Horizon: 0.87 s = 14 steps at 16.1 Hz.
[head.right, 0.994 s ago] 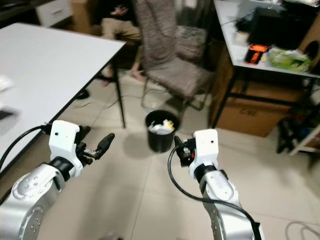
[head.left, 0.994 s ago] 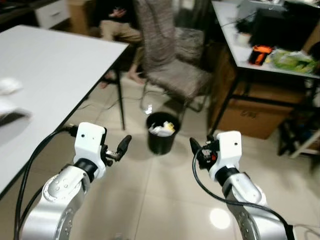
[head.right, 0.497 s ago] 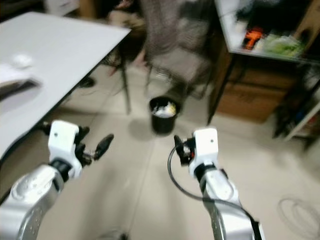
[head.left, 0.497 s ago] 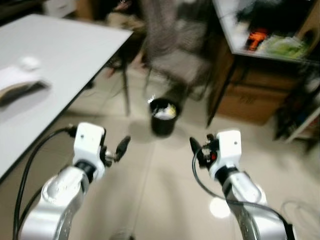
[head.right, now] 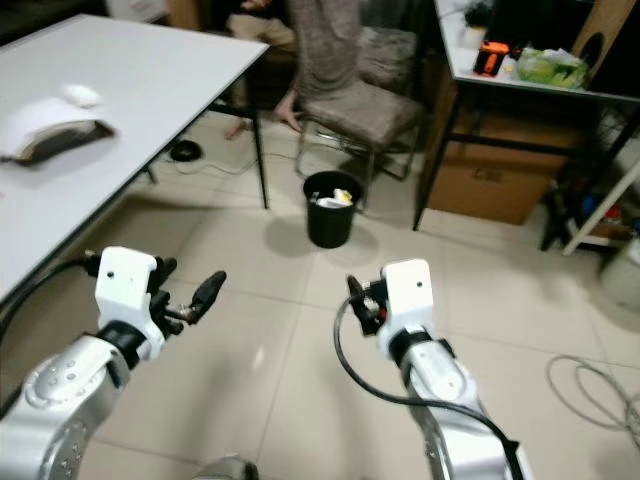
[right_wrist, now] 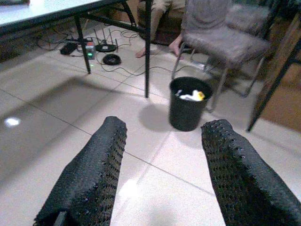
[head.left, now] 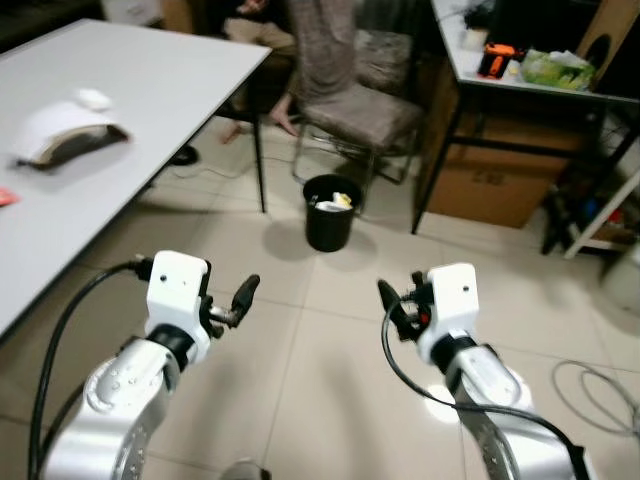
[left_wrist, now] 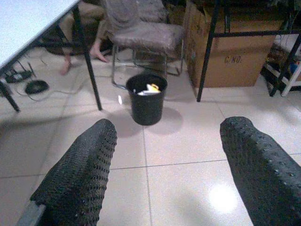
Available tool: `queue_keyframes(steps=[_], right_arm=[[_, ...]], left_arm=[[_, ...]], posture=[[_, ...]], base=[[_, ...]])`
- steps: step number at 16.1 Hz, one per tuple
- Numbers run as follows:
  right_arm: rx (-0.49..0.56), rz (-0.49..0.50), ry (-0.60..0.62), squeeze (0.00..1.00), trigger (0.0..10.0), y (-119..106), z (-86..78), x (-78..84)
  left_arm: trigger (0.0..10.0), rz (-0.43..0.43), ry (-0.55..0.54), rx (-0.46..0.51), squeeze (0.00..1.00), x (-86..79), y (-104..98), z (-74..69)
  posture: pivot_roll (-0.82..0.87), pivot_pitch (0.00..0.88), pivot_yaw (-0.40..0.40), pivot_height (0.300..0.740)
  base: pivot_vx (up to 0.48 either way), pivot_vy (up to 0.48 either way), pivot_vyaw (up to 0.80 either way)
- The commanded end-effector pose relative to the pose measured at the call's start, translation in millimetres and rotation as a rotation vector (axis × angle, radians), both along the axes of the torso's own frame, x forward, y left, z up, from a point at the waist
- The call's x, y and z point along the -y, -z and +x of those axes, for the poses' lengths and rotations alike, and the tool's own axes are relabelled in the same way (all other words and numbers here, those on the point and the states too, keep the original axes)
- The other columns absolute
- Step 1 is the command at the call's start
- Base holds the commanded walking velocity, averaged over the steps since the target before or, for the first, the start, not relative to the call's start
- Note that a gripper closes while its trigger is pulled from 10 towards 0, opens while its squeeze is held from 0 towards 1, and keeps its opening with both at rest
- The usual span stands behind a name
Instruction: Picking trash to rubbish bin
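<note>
A black rubbish bin (head.left: pixel 330 212) stands on the tiled floor between the table leg and a chair, with white and yellow trash inside (left_wrist: pixel 149 89). My left gripper (head.left: pixel 247 291) is held out over the floor well short of the bin, open and holding nothing. My right gripper (head.left: pixel 389 298) is level with it to the right, also open and holding nothing. In both wrist views the bin (right_wrist: pixel 189 103) sits ahead, between the spread black fingers (right_wrist: pixel 104 165). On the white table (head.left: pixel 160 80) at my left lie a white and dark curved item (head.left: pixel 65 135) and a small white scrap (head.left: pixel 93 98).
A grey padded chair (head.left: pixel 362 105) stands just behind the bin, and a seated person's legs (head.left: pixel 262 35) show beyond it. A black-legged desk (head.left: pixel 530 85) with a cardboard box (head.left: pixel 482 185) under it is at the right. Cables (head.left: pixel 600 385) lie on the floor at right.
The whole view has shifted: the bin looks smaller and farther off, and more of the table top shows. Both arms keep the same pose, fingers still apart.
</note>
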State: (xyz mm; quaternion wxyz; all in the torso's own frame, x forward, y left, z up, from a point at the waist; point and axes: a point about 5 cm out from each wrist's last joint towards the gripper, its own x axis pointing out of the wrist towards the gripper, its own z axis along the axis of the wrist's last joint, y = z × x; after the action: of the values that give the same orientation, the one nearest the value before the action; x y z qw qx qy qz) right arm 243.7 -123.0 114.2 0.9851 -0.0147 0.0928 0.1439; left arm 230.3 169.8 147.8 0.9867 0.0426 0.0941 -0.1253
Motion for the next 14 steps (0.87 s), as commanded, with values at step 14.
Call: queue_keyframes(steps=[14], right_arm=[[0.154,-0.021,-0.052,0.00,10.0,-25,19.2,-4.4]], left_arm=[[10.0,0.074,-0.070,0.197,0.00,-3.9,-31,12.2]], posture=[[0.01,0.026,-0.079,0.740]], base=[[0.206,0.000,0.67]])
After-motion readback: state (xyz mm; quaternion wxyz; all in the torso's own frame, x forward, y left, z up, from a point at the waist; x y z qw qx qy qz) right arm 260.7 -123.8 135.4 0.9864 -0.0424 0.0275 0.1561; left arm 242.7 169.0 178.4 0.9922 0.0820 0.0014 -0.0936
